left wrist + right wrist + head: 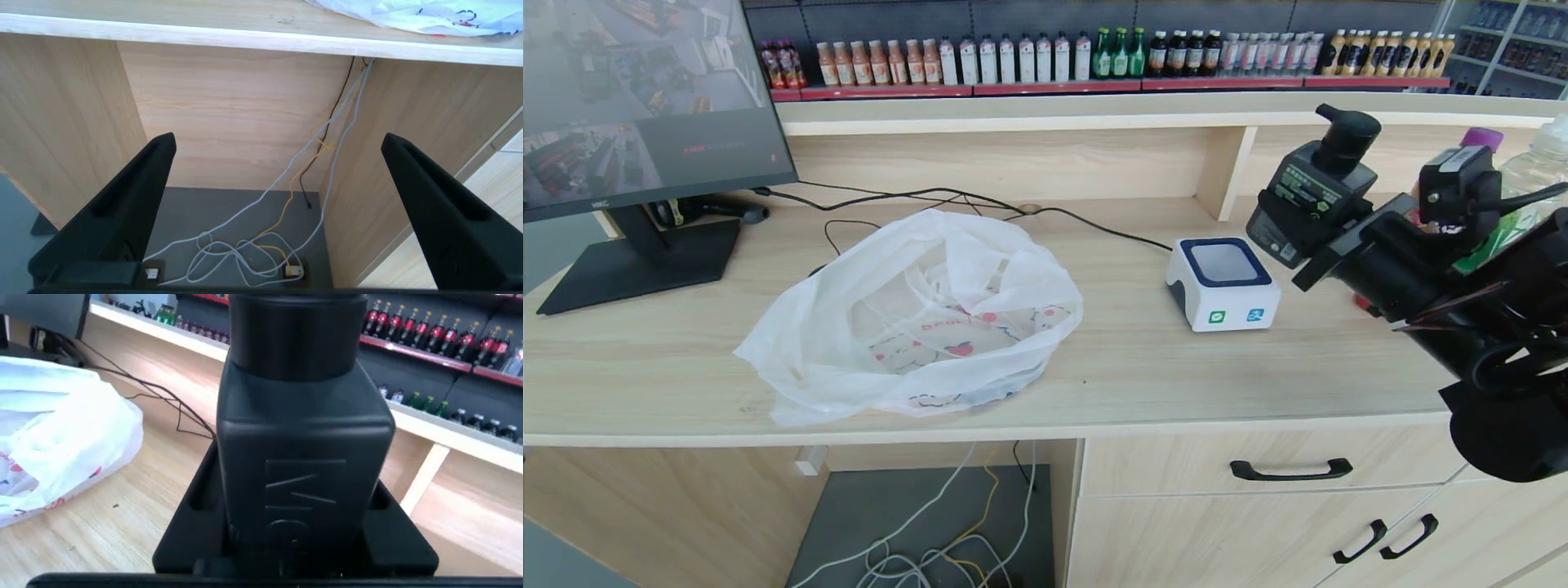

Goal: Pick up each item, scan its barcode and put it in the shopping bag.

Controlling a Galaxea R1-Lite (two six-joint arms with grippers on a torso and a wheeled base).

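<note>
The right gripper [1319,243] pinches the bottle [1308,192], right of the scanner [1221,283]; tilted so, it may fail to scan (or slip out). The left gripper's [278,204] jaws stand spread.

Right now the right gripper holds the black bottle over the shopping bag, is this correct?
Not quite. In the head view the right gripper holds the black bottle near the scanner, on the side away from the shopping bag.
</note>
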